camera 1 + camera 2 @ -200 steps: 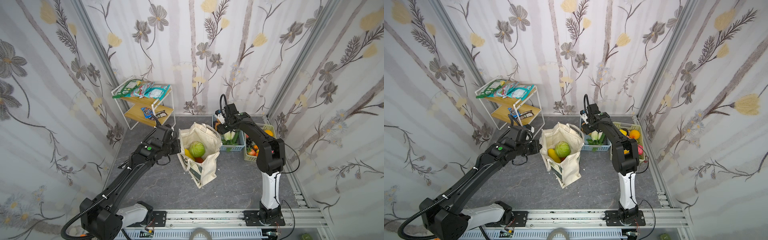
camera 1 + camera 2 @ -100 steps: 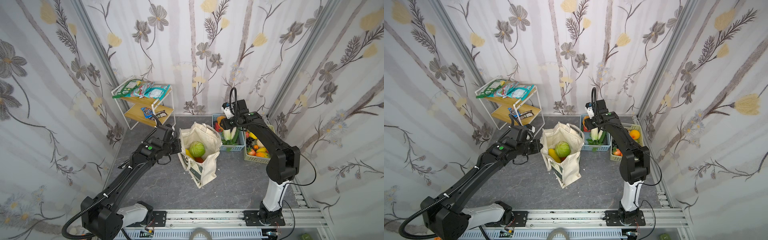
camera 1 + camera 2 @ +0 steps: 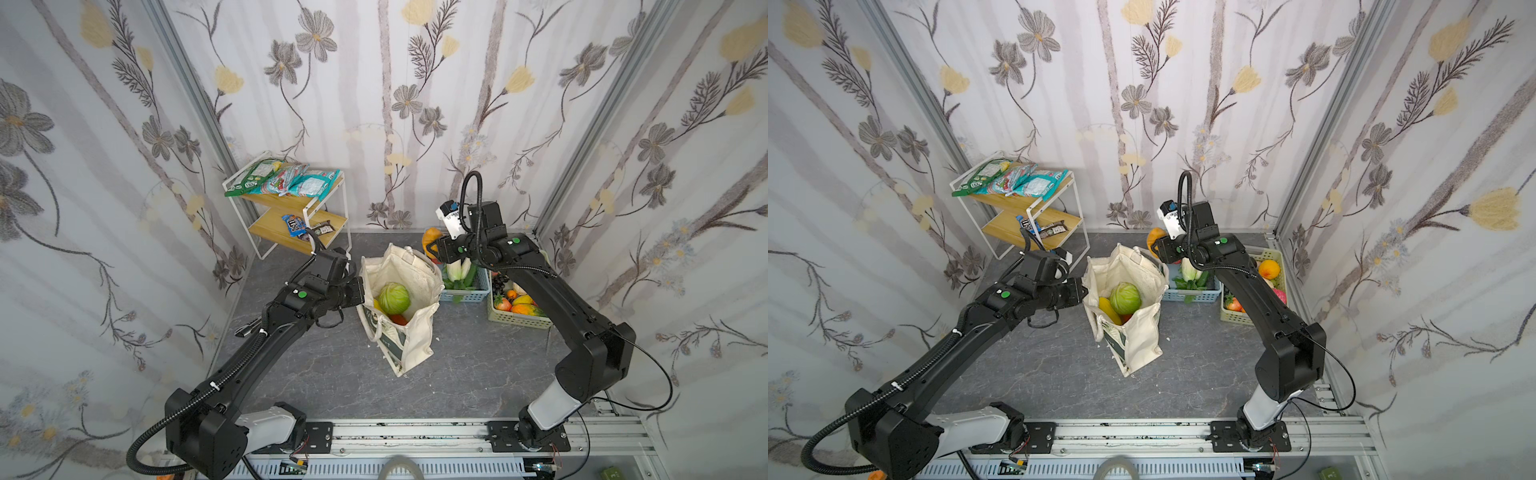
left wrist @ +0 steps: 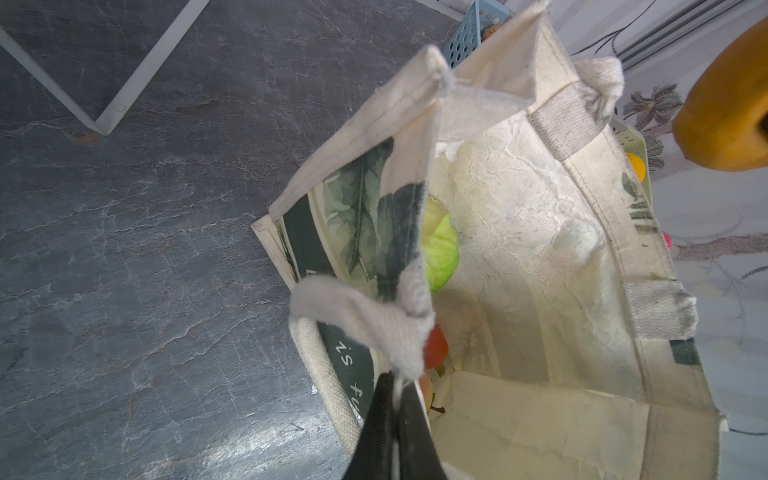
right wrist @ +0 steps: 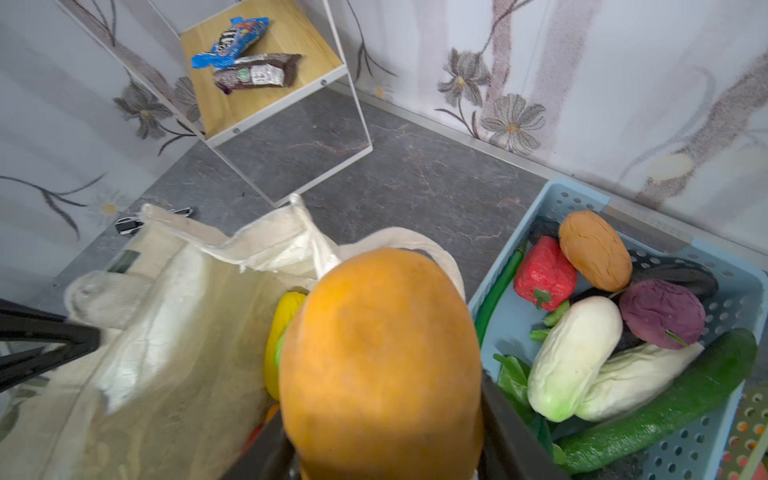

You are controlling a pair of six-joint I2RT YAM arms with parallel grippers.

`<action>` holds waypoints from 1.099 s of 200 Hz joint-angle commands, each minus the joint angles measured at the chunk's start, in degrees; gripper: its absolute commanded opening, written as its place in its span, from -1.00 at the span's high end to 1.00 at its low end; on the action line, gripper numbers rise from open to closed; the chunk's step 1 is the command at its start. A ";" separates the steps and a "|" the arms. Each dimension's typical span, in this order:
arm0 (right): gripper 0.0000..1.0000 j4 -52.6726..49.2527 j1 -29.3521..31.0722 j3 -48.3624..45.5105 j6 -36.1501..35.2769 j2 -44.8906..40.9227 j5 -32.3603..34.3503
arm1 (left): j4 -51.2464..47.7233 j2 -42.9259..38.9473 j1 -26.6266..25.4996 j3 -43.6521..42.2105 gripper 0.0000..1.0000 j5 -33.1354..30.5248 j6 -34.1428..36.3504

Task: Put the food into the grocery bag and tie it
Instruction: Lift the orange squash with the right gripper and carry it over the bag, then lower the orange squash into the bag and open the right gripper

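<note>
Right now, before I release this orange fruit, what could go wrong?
The orange fruit in the right hand hangs by the far rim of the grocery bag, not over its mouth: released here, it may bounce out. The left hand pinches only rim cloth; the fruit's impact could tug that free.

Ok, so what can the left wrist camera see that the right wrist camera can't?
Only the left wrist view shows the pinch up close: the left gripper shut on the grocery bag by its strap handle. It also shows the white script on the bag's green band. Only the right wrist view shows the snack packets on the wooden shelf and the long cucumber in the blue basket. Both show the open bag and the big orange fruit held by the right gripper.
</note>
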 commanded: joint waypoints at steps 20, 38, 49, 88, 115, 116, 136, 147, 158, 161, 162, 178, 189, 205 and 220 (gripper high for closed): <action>-0.09 4.03 5.88 -0.71 2.32 -1.63 -1.72 | 0.19 0.17 -0.02 0.18 1.00 0.18 -0.37; -0.09 4.14 8.79 -0.63 2.45 -1.49 -1.69 | 0.23 0.14 -0.01 0.24 1.00 0.18 -0.30; -0.09 3.82 10.48 -0.39 2.45 -1.02 -1.75 | 0.29 0.11 -0.08 0.27 1.00 0.18 -0.29; -0.09 2.14 15.06 -0.25 2.20 1.29 -0.74 | 0.30 0.02 -0.05 0.18 1.00 0.34 -0.27; -0.09 1.34 16.72 -0.60 2.21 2.78 0.24 | 0.46 0.21 -0.08 0.27 1.00 0.57 -0.29; -0.09 1.33 16.74 -0.61 2.24 2.89 0.21 | 0.47 0.23 -0.08 0.27 1.00 0.59 -0.30; -0.09 0.99 17.66 -0.93 2.34 3.93 0.44 | 0.57 0.25 -0.09 0.35 1.00 0.70 -0.33; -0.09 0.97 18.10 -1.32 2.41 4.43 0.54 | 0.62 0.21 -0.06 0.36 1.00 0.62 -0.30; -0.09 0.97 18.28 -1.62 2.45 4.85 0.74 | 0.64 0.30 -0.08 0.36 1.00 0.62 -0.34; -0.08 0.97 18.38 -1.72 2.52 4.94 0.80 | 0.63 0.29 -0.09 0.43 1.00 0.62 -0.34; -0.09 0.97 18.36 -1.75 2.53 4.98 0.84 | 0.64 0.32 -0.09 0.44 1.00 0.62 -0.32; -0.09 1.06 18.43 -2.25 2.65 5.36 0.94 | 0.67 0.43 -0.09 0.44 1.00 0.70 -0.25; -0.09 1.06 18.45 -2.55 2.64 5.69 1.14 | 0.60 0.43 -0.09 0.45 1.00 0.79 -0.25; -0.08 1.14 18.43 -2.97 2.72 6.19 1.29 | 0.64 0.52 -0.04 0.48 1.00 0.80 -0.28; -0.08 1.31 18.43 -3.43 2.96 6.66 1.39 | 0.78 0.61 -0.09 0.53 1.00 0.88 -0.27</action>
